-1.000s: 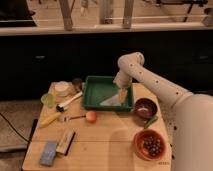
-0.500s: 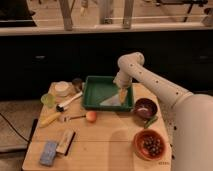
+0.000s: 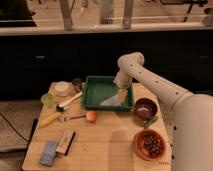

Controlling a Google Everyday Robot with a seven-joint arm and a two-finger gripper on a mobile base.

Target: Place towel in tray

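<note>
A green tray (image 3: 95, 85) stands at the back middle of the wooden table. A pale towel (image 3: 111, 101) lies inside it, at its front right corner. My gripper (image 3: 122, 94) reaches down from the white arm (image 3: 150, 82) into the right side of the tray, right above the towel and touching or nearly touching it. Its yellowish fingers (image 3: 122, 92) point down at the towel.
A dark bowl (image 3: 146, 107) sits right of the tray, a red bowl of dark round things (image 3: 150, 144) at front right. An orange (image 3: 90, 116), a brush (image 3: 69, 100), a banana (image 3: 49, 120), a white bowl (image 3: 62, 88), a green cup (image 3: 48, 100) and sponges (image 3: 49, 152) lie to the left.
</note>
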